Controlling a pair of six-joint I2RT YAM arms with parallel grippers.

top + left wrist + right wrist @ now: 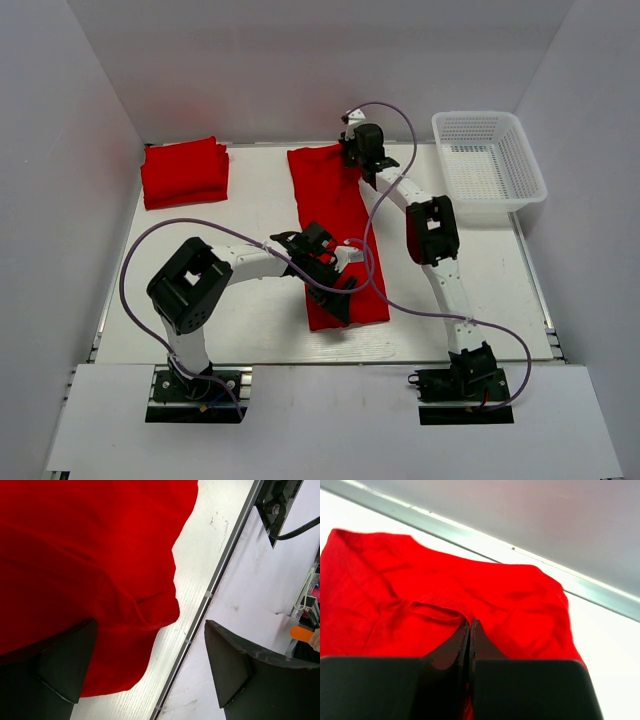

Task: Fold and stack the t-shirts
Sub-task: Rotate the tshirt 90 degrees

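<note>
The right pincer (470, 626) clamps the long red t-shirt (395, 580); the left pincer (150, 627) gapes.

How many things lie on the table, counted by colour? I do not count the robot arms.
Red: 2, the folded pile and the long shirt
White: 1, the basket
Total: 3

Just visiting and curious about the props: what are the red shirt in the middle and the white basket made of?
The red shirt looks like soft, matte knit fabric, probably cotton: it creases and folds limply, with no shine. The white basket looks like stiff moulded plastic, judging by the regular mesh of small holes in its walls and floor.
</note>
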